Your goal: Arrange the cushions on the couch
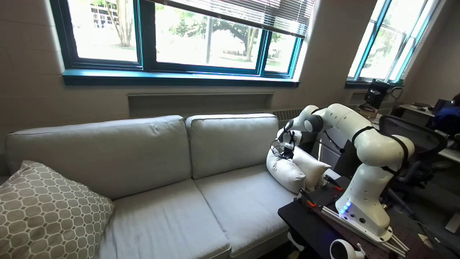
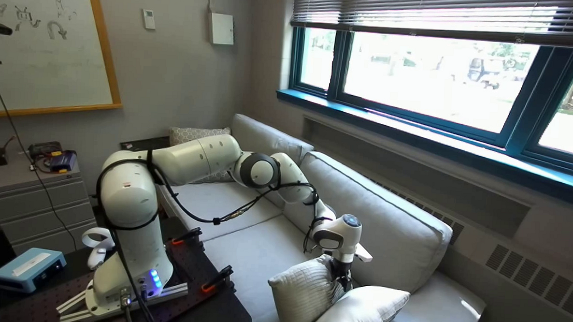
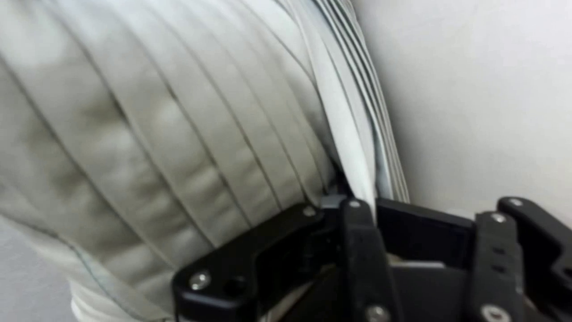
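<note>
As far as I can see from the wrist view, claw [image 3: 374,210]: clamped tight, jaws pinching a thin fold of the inner pillow [image 3: 156,147].
Inner pillow: white, pleated, tilted; sits at the end of the couch [image 1: 154,223] opposite the lattice pillow [image 1: 50,216], upper side near the couch's back, bottom looks to be on the seat.
Outer pillow [image 2: 357,316]: white, tilted, touching the inner one, closer to that same end edge of the couch.
Pale cloth [image 3: 469,112] beside my claw: upper right of the wrist view; can't tell which piece it belongs to.
Arm [image 2: 194,162]: I have it stretched over the couch's front edge, last link bent down above the pillow pair; black cable [image 2: 216,221] slung along it.
Base [image 2: 136,290]: on the black table [image 1: 305,223], blue lights [image 2: 155,277] lit.
Table: one corner at the couch's front edge, near the white pillows; two black-and-orange clamps [image 2: 217,280] on the edge facing the couch.
Controller [image 2: 97,257]: white, on the table, on the side away from the white pillows; I see it in both exterior views.
Blue box [image 2: 28,268]: near the controller, in an exterior view.
Lattice pillow: beige, leaning at the couch's other end, well apart from the white pair.
Window [image 1: 205,46]: blue-framed, sill above the couch's back edge, blinds [image 1: 244,12] part-way down.
</note>
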Controlling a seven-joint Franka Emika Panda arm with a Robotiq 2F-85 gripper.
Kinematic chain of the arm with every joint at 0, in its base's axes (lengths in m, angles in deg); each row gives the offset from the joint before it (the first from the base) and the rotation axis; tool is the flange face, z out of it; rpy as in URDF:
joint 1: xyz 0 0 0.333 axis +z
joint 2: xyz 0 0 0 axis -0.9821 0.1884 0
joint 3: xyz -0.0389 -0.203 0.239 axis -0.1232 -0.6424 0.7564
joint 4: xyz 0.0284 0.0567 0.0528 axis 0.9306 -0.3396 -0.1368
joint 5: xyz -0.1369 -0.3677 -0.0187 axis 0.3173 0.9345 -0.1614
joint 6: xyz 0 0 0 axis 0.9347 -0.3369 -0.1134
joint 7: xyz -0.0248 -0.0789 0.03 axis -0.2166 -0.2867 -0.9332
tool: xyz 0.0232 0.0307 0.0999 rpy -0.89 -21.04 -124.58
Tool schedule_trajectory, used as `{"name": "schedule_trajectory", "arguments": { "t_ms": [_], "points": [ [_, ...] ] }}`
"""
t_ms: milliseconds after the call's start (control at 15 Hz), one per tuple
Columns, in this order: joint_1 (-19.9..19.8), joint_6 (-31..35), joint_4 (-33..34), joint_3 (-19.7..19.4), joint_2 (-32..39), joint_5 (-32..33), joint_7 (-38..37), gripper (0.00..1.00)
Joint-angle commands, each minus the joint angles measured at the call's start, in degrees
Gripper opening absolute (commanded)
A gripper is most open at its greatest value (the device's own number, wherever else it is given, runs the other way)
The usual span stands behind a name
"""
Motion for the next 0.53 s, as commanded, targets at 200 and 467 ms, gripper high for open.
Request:
{"name": "schedule_trajectory", "arguments": {
  "t_ms": [200,467],
  "points": [
    [6.38,-0.18,-6.47,-9.02,-2.28,-6.97,-0.05,0.02],
    [9.53,0.52,-9.93,-13.84,-2.59,-12.7,-0.05,0.02]
  ]
}}
